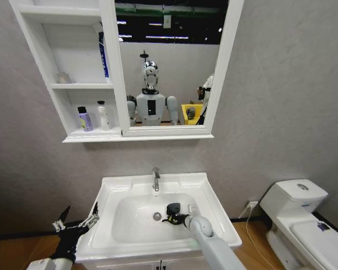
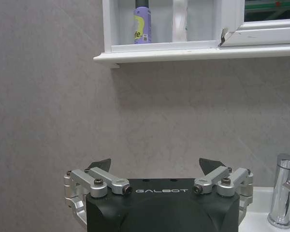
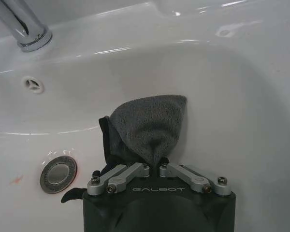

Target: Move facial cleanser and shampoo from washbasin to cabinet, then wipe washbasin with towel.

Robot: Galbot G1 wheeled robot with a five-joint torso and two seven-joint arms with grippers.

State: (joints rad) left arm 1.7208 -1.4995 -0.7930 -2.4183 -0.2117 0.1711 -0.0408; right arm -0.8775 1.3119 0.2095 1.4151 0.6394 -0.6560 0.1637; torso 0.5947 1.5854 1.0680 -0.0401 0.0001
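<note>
The washbasin [image 1: 117, 184] is below me, and my right gripper [image 1: 176, 214] is down in its bowl. In the right wrist view the right gripper [image 3: 154, 165] is shut on the dark grey towel [image 3: 150, 123], which is bunched against the bowl's wall [image 3: 232, 72] near the drain [image 3: 58, 173]. A purple bottle [image 1: 85, 119] and a white bottle [image 1: 103, 116] stand on the lowest shelf of the cabinet [image 1: 81, 86]; I cannot tell which is the facial cleanser and which the shampoo. My left gripper [image 1: 76, 223] hangs open and empty beside the basin's left edge.
The chrome tap [image 1: 156, 179] stands at the basin's back rim. A white toilet [image 1: 302, 216] is at the right. The tall mirror [image 1: 169, 62] fills the cabinet's right part. The left gripper [image 2: 156, 166] faces the grey wall, with the purple bottle [image 2: 142, 24] overhead.
</note>
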